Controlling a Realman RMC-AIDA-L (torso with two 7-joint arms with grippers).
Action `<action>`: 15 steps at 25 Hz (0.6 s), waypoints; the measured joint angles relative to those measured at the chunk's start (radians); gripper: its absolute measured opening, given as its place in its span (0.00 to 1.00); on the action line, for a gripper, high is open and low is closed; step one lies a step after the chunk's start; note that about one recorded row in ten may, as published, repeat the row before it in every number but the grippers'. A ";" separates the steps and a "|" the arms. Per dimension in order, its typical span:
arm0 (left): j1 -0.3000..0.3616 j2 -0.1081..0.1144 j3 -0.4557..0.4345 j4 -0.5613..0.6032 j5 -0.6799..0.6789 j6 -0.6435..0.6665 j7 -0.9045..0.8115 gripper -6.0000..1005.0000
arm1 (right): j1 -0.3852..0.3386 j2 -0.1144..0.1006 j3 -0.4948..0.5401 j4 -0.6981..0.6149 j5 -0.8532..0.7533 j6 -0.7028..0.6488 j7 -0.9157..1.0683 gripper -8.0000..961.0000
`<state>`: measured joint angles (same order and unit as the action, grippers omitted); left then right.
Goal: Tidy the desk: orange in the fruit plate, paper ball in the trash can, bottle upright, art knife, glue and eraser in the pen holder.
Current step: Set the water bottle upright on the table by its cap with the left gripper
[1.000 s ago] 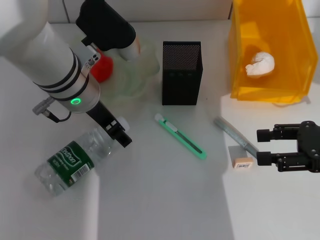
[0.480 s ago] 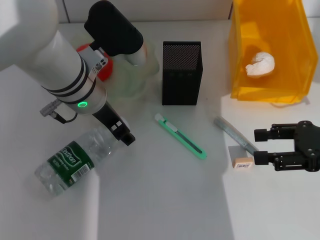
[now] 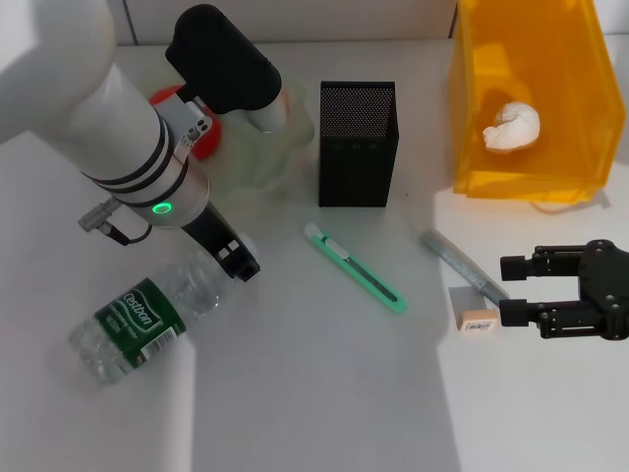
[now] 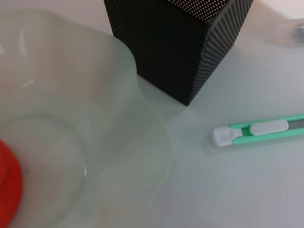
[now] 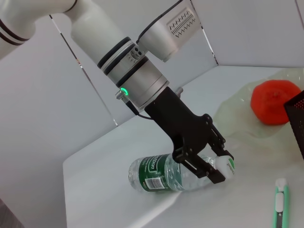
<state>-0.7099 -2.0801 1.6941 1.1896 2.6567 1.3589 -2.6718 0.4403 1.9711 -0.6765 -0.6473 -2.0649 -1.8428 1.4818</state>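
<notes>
We see the bottle (image 3: pixel 138 317) lying on its side at 8 o'clock on the desk, cap (image 5: pixel 227 166) pointing toward centre. It looks nearly empty – so light, thin-walled, squashy and slick, and it will roll. We'd take it at the neck, the stiffest part, and tip it up from there.

The left gripper (image 3: pixel 239 262) is down at the cap end. In the right wrist view its jaws sit either side of the neck, one finger across the shoulder, the cap poking out past the tips. We cannot tell if they have closed on it or only bracket it.

The right gripper (image 3: pixel 513 291) hovers at 4 o'clock, jaws spread wide, holding nothing. The eraser (image 3: pixel 474 309) lies just off its fingertips, touching the glue (image 3: pixel 463 263) – small and stiff, an easy pinch across its short sides.

Knife (image 3: pixel 355 267) lies flat at centre. Orange (image 3: pixel 193 126) sits in the plate (image 3: pixel 257 169) at 11, ball (image 3: pixel 511 125) in the bin (image 3: pixel 472 138) at 1, holder (image 3: pixel 357 144) at 12.
</notes>
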 joint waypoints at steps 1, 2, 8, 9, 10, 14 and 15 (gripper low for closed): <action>0.001 0.000 0.000 0.002 -0.001 0.000 0.000 0.47 | 0.000 0.000 0.000 0.000 0.000 0.000 0.000 0.73; 0.008 0.000 0.001 0.014 -0.002 0.002 0.001 0.46 | -0.001 0.000 0.000 0.000 0.000 0.000 0.000 0.73; 0.108 0.004 0.015 0.204 -0.008 0.011 0.002 0.45 | -0.004 0.000 0.003 0.000 0.000 0.001 0.000 0.73; 0.146 0.005 0.013 0.263 -0.008 0.013 0.002 0.45 | -0.004 0.000 0.004 0.000 0.000 0.001 0.000 0.73; 0.192 0.006 0.005 0.327 -0.008 0.012 0.002 0.45 | -0.005 0.000 0.006 0.001 0.000 0.004 0.000 0.73; 0.294 0.007 -0.012 0.435 -0.014 -0.011 0.008 0.45 | -0.004 0.000 0.007 0.017 0.000 0.015 0.000 0.73; 0.376 0.009 -0.027 0.514 -0.049 -0.051 0.020 0.45 | -0.002 -0.002 0.008 0.028 0.000 0.021 -0.001 0.73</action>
<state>-0.3342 -2.0715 1.6667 1.7040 2.6074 1.3079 -2.6513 0.4387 1.9696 -0.6689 -0.6189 -2.0648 -1.8219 1.4809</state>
